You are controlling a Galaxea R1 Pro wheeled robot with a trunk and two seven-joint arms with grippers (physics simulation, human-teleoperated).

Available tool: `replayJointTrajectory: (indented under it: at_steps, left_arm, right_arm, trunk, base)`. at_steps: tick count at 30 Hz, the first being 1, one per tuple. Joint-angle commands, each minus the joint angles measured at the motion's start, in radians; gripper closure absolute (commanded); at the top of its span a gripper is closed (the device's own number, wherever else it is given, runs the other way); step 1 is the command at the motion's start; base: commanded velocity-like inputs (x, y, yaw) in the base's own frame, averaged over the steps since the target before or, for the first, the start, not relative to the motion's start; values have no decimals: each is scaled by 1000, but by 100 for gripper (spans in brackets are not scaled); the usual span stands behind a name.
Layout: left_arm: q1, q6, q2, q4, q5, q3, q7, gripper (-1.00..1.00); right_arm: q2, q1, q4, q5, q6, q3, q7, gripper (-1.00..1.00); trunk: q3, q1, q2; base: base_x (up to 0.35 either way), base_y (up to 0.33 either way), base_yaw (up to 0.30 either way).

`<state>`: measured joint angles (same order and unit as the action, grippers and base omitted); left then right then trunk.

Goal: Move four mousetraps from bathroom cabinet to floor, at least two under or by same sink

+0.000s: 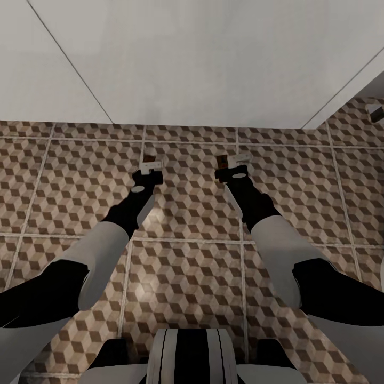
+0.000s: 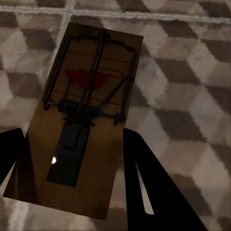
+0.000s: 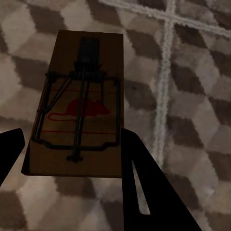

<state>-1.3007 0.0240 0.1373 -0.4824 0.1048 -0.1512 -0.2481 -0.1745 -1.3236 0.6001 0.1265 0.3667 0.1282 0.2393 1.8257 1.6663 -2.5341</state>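
Both arms reach forward over the bathroom floor (image 1: 186, 266), tiled in a brown, beige and white cube pattern. My left gripper (image 1: 151, 164) (image 2: 72, 139) is shut on a mousetrap (image 1: 149, 157) (image 2: 82, 115), a brown wooden board with a red mark and dark wire parts, held flat a little above the tiles. In the same way my right gripper (image 1: 231, 164) (image 3: 72, 139) is shut on a second mousetrap (image 1: 222, 159) (image 3: 79, 110). Black fingers (image 2: 149, 187) (image 3: 144, 192) flank each board. The sink is out of view.
A white cabinet front (image 1: 192, 58) rises just beyond the grippers, where the tiles end. At the far right a small dark object (image 1: 376, 112) sits by the wall edge. My base (image 1: 189, 354) shows at the near edge.
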Motion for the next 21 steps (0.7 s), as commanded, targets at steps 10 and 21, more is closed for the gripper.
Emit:
replayJointTrajectory:
  at_steps: [10, 21]
  left_arm:
    - [1, 4, -1, 17, 7, -9, -11, 100]
    - [1, 4, -1, 19, 7, -9, -11, 100]
  right_arm:
    - [0, 0, 1, 10, 8, 3, 2, 100]
    - [0, 0, 1, 10, 8, 5, 2, 100]
  trunk:
    - [0, 0, 0]
    - [0, 0, 0]
  base:
    - [0, 0, 0]
    - [74, 0, 0]
